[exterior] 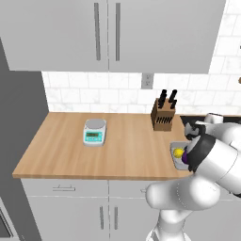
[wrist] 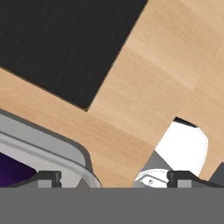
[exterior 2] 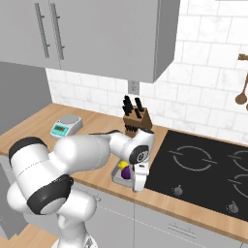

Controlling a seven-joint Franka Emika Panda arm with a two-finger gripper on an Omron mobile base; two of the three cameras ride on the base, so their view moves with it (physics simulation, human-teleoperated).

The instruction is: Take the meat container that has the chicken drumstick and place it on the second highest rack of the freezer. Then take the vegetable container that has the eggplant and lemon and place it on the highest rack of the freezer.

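The vegetable container (exterior: 173, 148) is a shallow grey tray near the counter's front edge, beside the cooktop. It holds the yellow lemon (exterior: 178, 152) and the dark purple eggplant (exterior: 186, 158). The right base view shows the container (exterior 2: 116, 178), the lemon (exterior 2: 121, 165) and the eggplant (exterior 2: 126, 173) under my bent wrist. My gripper (exterior 2: 139, 184) points down at the tray's cooktop side. In the hand view the gripper (wrist: 116, 178) is open and straddles the container's rim (wrist: 65, 151): one fingertip (wrist: 47, 177) is over the eggplant (wrist: 11, 173), the other outside. The meat container, chicken drumstick and freezer racks are out of view.
A knife block (exterior: 164, 116) stands just behind the tray. A teal kitchen scale (exterior: 94, 132) sits mid-counter. The black cooktop (exterior 2: 203, 169) lies right of the tray, wall cabinets (exterior: 108, 33) hang above, and a tall grey panel (exterior: 19, 141) borders the counter's left end.
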